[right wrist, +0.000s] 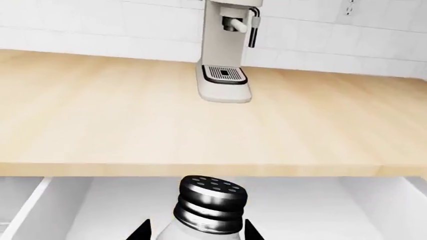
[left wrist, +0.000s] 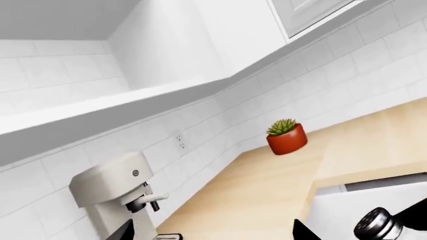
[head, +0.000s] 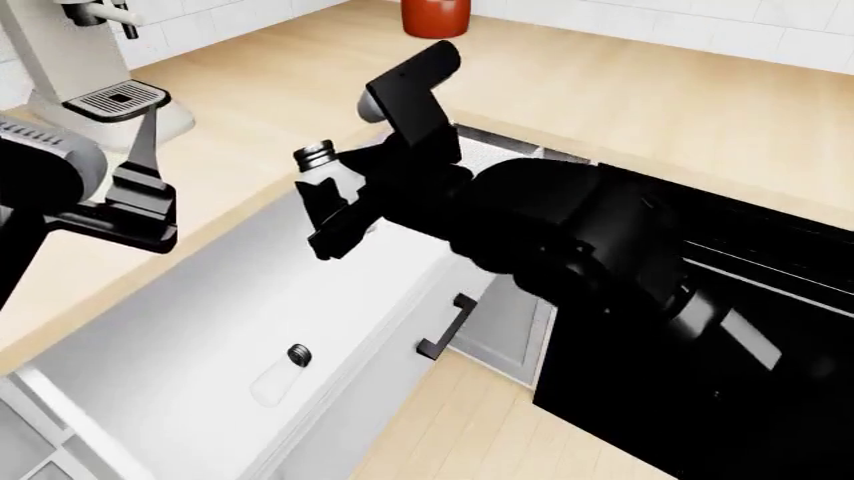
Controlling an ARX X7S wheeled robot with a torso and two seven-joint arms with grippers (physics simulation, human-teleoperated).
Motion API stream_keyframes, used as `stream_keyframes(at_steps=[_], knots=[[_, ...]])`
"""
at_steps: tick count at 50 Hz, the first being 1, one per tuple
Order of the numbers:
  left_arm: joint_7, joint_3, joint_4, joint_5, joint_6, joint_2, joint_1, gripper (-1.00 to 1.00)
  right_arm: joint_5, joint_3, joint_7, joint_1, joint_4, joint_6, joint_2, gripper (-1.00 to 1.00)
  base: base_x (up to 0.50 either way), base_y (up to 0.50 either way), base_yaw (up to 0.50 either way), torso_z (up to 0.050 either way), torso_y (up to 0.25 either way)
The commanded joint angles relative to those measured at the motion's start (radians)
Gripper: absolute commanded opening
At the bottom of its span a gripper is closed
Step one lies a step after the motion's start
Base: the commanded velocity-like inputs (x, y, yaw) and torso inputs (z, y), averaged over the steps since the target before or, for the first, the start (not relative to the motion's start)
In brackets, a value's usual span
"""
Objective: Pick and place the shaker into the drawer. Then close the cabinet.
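— So which step are you on?

— Carrying. My right gripper point(head: 334, 215) pinches the shaker point(head: 324, 172) upright over the open drawer point(head: 160, 340), near the counter point(head: 254, 110) edge.

— And next?

— Lower it, I think, then let go. A bottle point(head: 283, 372) lies on its side farther along the drawer, well apart, so there's bare white floor beneath me.

— Anything close?

— The counter edge just beside. My left gripper point(head: 140, 195) hangs over the counter; whether it's spread, I cannot tell.
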Motion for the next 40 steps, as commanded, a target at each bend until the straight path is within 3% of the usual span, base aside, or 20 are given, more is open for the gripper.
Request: stream_keyframes(at_steps=[1, 8, 25, 40], knots=[[-0.007, 0.001, 0.021, -0.005, 0.031, -0.048, 0.035, 1.0, -0.076, -0.046, -0.106, -0.003, 0.19, -0.076, -0.136, -1.0, 0.0, 0.0, 0.0, 0.0, 0.0], [-0.01, 0.0, 0.026, -0.009, 0.048, -0.075, 0.047, 1.0, -0.078, -0.084, -0.154, 0.02, 0.29, -0.128, -0.21, -1.0, 0.0, 0.0, 0.0, 0.0, 0.0], [-0.006, 0.005, 0.023, -0.005, 0.096, -0.103, 0.081, 1.0, 0.319, -0.597, -0.056, 0.073, 0.255, -0.382, -0.213, -1.0, 0.0, 0.0, 0.0, 0.0, 0.0], [-0.007, -0.012, 0.04, -0.02, 0.087, -0.108, 0.067, 1.0, 0.281, -0.631, -0.04, -0.013, 0.17, -0.353, -0.213, -1.0, 0.0, 0.0, 0.0, 0.0, 0.0]])
